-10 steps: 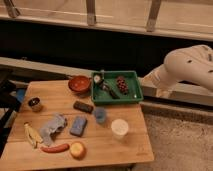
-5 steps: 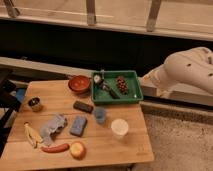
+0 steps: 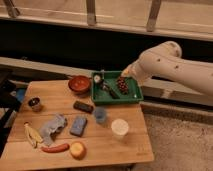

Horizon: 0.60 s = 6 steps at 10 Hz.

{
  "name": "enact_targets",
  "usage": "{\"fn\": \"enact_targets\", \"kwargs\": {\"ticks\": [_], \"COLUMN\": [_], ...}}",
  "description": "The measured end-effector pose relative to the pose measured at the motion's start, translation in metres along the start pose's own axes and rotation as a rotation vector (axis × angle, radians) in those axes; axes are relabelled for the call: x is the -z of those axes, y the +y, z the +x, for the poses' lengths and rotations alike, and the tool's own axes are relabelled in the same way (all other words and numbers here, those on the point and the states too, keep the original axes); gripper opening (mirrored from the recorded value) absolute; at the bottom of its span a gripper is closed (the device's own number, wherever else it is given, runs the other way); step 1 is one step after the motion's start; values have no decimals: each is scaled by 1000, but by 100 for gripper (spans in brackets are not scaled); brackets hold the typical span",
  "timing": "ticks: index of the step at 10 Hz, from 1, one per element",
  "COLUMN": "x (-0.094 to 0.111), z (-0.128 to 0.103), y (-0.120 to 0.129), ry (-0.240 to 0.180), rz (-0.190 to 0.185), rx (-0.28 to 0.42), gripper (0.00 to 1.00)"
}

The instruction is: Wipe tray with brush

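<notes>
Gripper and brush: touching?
Apart. Camera view: gripper hovers over the tray's far right corner; brush lies inside toward the left, green floor visible between.

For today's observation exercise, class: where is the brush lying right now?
In the camera view, the brush lies inside the green tray, in its left half, pale head toward the red-brown bowl; the claw hovers over the tray's far right corner.

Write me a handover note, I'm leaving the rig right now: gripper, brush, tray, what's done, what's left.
Gripper: fingers open, holding nothing, at the tray's back edge, right of centre.
Brush: lying inside the tray, pale head toward its back left corner.
Done: arm brought to the tray; brush not picked up.
Left: grasp the brush, wipe the tray.
</notes>
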Motion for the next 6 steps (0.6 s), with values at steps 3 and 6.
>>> {"fn": "enact_targets", "kwargs": {"ticks": [3, 6], "x": [-26, -26], "z": [6, 4], "y": [52, 50], "ry": [28, 24], "rz": [-35, -31], "rx": [111, 112], "gripper": [65, 65]}}
